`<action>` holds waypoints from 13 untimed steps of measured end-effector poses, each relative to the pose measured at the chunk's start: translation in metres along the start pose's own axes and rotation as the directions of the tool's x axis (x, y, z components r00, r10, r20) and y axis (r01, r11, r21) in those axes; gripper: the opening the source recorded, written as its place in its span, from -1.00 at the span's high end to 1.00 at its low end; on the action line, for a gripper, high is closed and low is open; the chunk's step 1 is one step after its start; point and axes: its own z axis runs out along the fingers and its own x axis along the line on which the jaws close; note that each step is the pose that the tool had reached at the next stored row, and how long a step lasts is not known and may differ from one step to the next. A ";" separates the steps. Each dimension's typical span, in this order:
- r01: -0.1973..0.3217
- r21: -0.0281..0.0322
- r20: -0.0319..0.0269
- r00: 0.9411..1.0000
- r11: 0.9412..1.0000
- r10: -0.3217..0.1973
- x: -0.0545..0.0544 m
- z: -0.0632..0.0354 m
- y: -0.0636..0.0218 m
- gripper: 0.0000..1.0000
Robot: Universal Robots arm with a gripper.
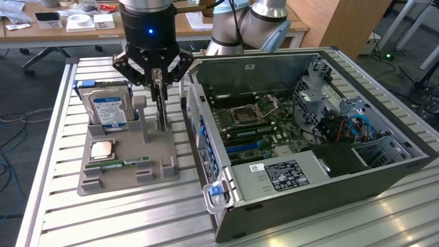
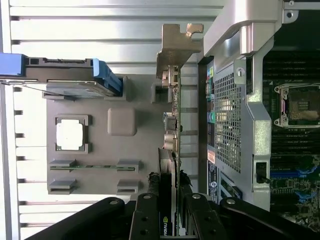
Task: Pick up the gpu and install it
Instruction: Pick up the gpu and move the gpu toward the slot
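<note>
My hand [image 1: 159,88] is clamped on the gpu [image 1: 162,110], which stands edge-on in the grey holder [image 1: 123,175].
Pulled crooked, it could bind in its slot or strike the computer case [image 1: 309,175] just beside.

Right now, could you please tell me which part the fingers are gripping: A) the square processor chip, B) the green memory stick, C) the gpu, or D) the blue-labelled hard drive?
C: the fingers press on both sides of the gpu, which stands on edge in the gray holder.
</note>
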 end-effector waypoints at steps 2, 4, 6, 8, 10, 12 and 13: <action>0.000 0.000 0.000 1.000 1.000 0.000 0.000 -0.0032 0.0001 0.47; 0.000 0.000 0.000 1.000 1.000 0.000 0.000 -0.0058 0.0002 0.47; 0.000 0.000 0.000 1.000 1.000 0.000 0.000 -0.0083 0.0003 0.47; 0.000 0.000 0.000 1.000 1.000 0.000 0.000 -0.0092 0.0003 0.47; 0.000 0.000 0.000 1.000 1.000 0.000 0.000 -0.0092 0.0003 0.47; 0.000 0.000 0.000 1.000 1.000 0.000 0.000 -0.0093 0.0004 0.47; 0.000 0.000 0.000 1.000 1.000 0.000 0.000 -0.0093 0.0004 0.47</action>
